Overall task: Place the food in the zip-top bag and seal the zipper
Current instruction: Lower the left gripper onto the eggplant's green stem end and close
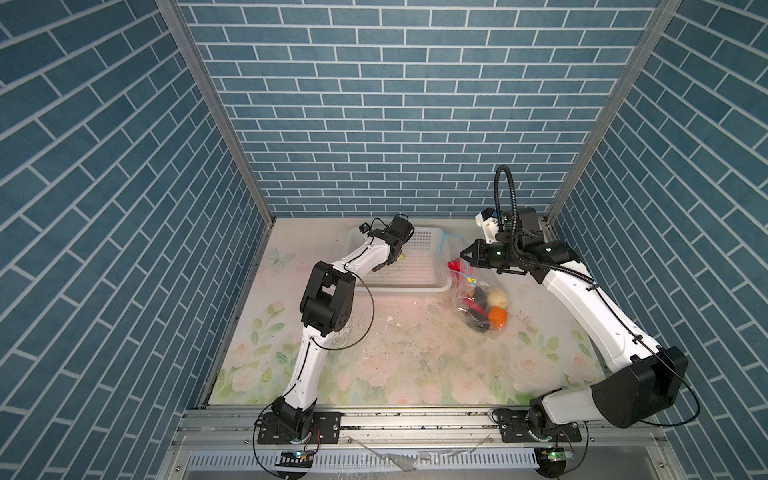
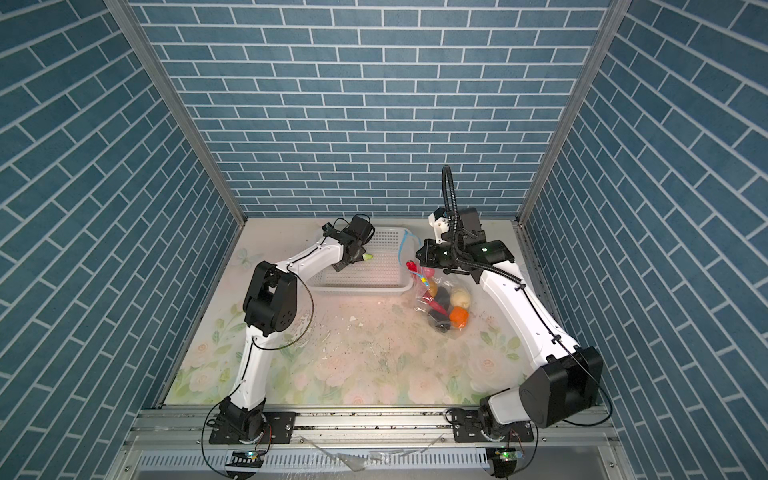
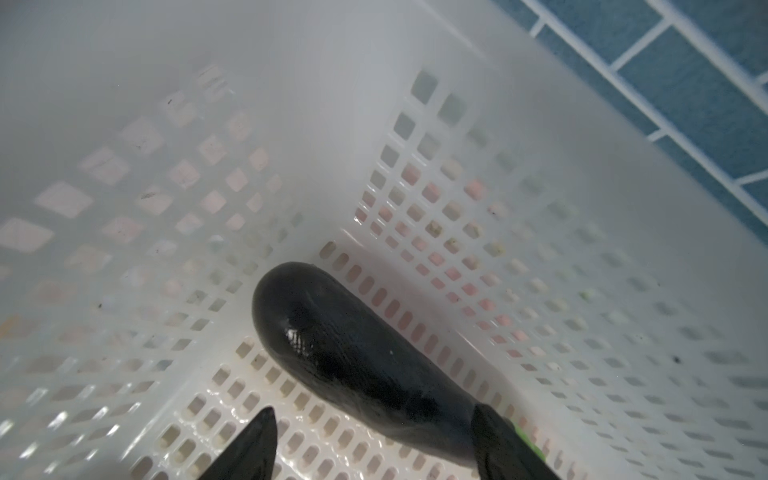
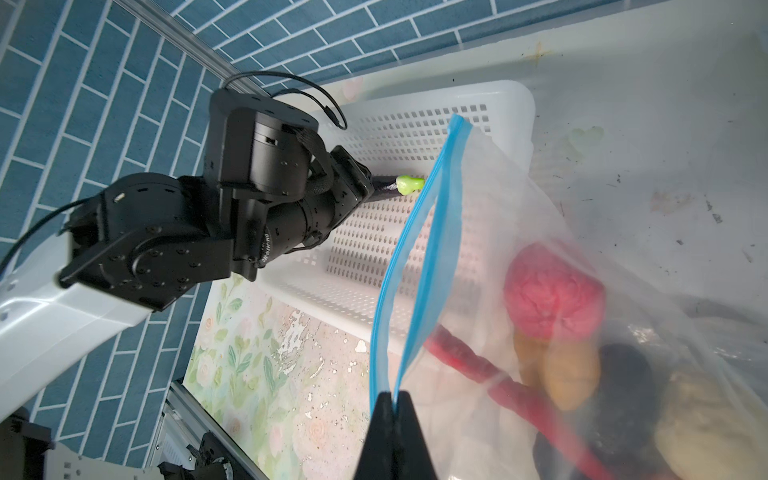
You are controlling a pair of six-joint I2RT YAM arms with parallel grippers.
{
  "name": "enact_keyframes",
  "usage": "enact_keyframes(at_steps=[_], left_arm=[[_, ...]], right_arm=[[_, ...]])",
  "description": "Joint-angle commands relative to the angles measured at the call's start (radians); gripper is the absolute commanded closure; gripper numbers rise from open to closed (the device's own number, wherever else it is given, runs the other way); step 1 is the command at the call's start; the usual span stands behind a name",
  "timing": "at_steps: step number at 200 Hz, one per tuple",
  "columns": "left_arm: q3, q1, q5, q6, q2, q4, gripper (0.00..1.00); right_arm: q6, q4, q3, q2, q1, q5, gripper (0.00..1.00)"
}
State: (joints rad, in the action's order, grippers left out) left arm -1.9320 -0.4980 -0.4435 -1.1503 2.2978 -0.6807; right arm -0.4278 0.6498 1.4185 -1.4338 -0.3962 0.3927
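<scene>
Left fingers (image 3: 249, 449) were down inside the basket (image 3: 540, 249), spread apart and gripping nothing. One finger stood clear of the black aubergine (image 3: 332, 332). The other sat against its narrow end, by the green stem (image 4: 409, 184). The aubergine lay on the basket floor near a corner, with a wall just beside it.

Right fingers (image 4: 415, 449) were pinched shut on the zipper (image 4: 419, 249), holding the bag (image 1: 478, 307) up by its edge. Beyond the pinch the two blue strips parted, so the mouth stood open and unsealed. The bag's belly rested on the counter (image 1: 415, 357) just beside the basket. It held pink, yellow-orange, cream, orange and black pieces and a red chilli.

We judged the step in hand to be picking the aubergine, apparently the last loose piece.

To do it well, we would:
- Shift the fingers toward the thick belly. The taper looked likely to squirt out, and the skin looked glossy and slippery.
- Keep the outer finger off the basket wall.
- Close gently until both sides bear on the aubergine.
- Lift straight up over the rim before swinging across.

We judged the right pinch should hold as it was, keeping the mouth open toward the basket. The aubergine should go in blunt end first.
</scene>
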Motion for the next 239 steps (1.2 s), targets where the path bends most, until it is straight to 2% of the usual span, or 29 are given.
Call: enact_keyframes(at_steps=[1, 52, 94, 138, 162, 181, 206, 239], left_arm=[[0.017, 0.026, 0.016, -0.024, 0.001, 0.012, 0.25], [0.003, 0.048, 0.056, -0.018, 0.04, 0.016, 0.26], [0.022, 0.053, 0.098, -0.013, 0.053, 0.027, 0.33], [0.011, 0.065, 0.136, 0.03, 0.066, 0.027, 0.44], [0.032, 0.074, 0.146, 0.057, 0.044, 0.029, 0.54], [0.079, 0.072, 0.184, 0.092, 0.01, 0.089, 0.61], [0.101, 0.072, 0.297, 0.142, -0.019, 0.153, 0.67], [0.164, 0.066, 0.385, 0.182, -0.09, 0.223, 0.71]], right_arm=[[0.023, -0.011, 0.054, -0.019, 0.003, 0.026, 1.0], [0.021, 0.0, 0.065, -0.048, 0.003, 0.034, 1.0], [0.033, 0.024, 0.095, -0.046, 0.004, 0.015, 1.0], [0.042, 0.041, 0.112, -0.052, 0.003, 0.006, 1.0], [0.044, 0.045, 0.113, -0.054, 0.003, 0.002, 1.0], [0.043, 0.037, 0.115, -0.048, 0.003, -0.003, 1.0], [0.05, 0.056, 0.14, -0.043, 0.003, -0.008, 1.0], [0.048, 0.045, 0.114, -0.022, 0.003, -0.023, 1.0]])
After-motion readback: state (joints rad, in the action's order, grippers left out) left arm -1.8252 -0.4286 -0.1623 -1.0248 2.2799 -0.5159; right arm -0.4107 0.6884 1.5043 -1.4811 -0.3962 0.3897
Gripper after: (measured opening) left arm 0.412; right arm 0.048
